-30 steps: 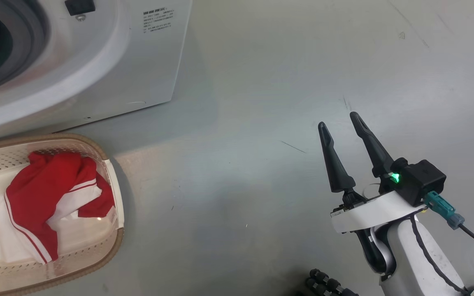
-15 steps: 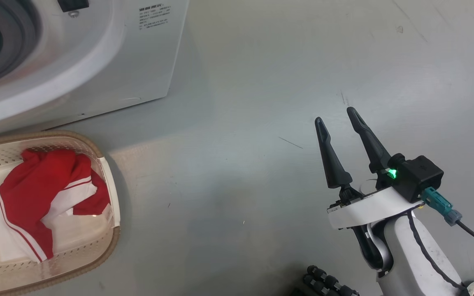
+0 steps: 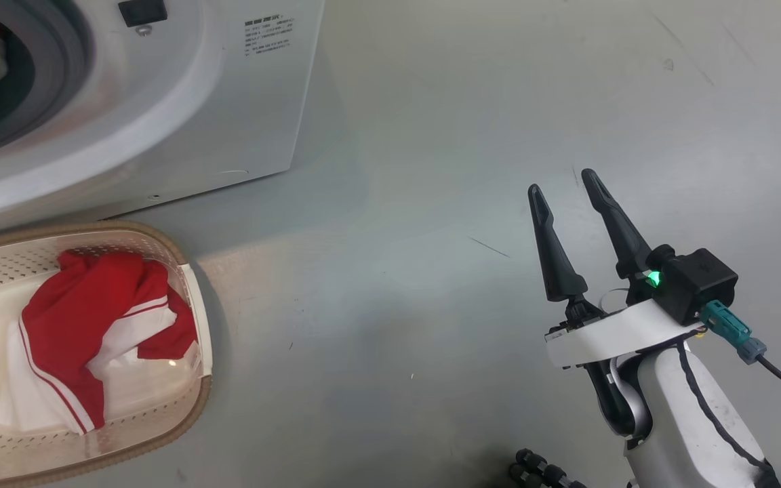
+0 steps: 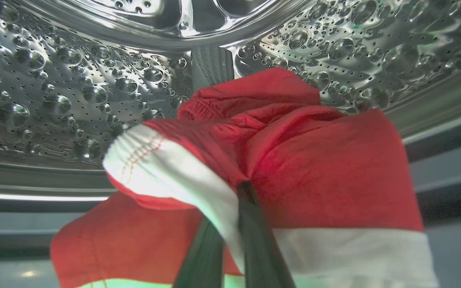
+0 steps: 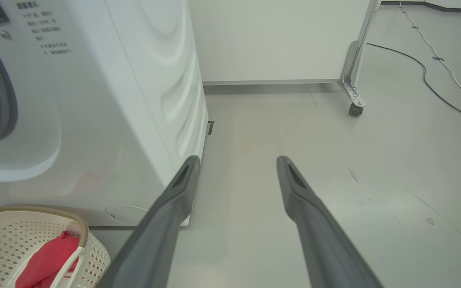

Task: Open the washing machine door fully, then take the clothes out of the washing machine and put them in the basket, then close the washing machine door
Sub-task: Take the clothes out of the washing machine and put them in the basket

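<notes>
Red cloth with a white band, the clothes [image 4: 314, 168] in the washing machine [image 3: 228, 115], bunches inside the steel drum [image 4: 54, 100]; the left claw [image 4: 234, 208] is pinched tight on a fold of it, a hold fit for lifting it out; the right claw [image 3: 562, 184] hangs spread wide and empty over the floor [image 3: 397, 203], out of the way; the basket [image 3: 190, 413] stands at the machine's foot, one red garment [image 3: 85, 312] in it — near enough for a short carry.
</notes>
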Robot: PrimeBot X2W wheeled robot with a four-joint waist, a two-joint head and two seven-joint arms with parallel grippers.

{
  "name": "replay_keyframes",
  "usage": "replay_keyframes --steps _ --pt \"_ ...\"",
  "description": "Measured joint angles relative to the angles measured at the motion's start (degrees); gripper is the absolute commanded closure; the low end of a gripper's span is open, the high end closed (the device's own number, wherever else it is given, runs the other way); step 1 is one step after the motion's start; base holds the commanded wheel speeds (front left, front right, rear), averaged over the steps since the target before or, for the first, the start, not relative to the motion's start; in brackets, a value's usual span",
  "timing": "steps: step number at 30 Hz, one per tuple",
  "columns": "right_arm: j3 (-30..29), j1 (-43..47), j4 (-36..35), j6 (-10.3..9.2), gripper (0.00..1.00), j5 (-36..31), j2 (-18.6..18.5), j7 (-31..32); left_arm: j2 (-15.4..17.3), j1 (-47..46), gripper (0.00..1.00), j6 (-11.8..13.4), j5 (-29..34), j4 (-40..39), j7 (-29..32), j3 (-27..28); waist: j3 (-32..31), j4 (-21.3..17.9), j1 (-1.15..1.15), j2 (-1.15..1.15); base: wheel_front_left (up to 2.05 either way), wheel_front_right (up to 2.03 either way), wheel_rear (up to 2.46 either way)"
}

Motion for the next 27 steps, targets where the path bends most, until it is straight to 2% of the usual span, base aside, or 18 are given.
replay_keyframes --steps 12,27 --pt "-0.92 -0.01 2.13 0.02 0.0 -1.11 -0.01 0.0 -2.43 4.77 1.0 -2.55 -1.32 3.43 -7.69 0.11 -4.6 2.49 0.0 0.0 0.0 0.0 0.0" --pt "-2.52 2.89 5.2 0.15 0.0 -2.04 -0.66 0.0 -6.41 14.35 1.0 -5.24 -2.13 5.92 -17.74 -1.03 -13.71 6.75 0.0 0.0 0.0 0.0 0.0"
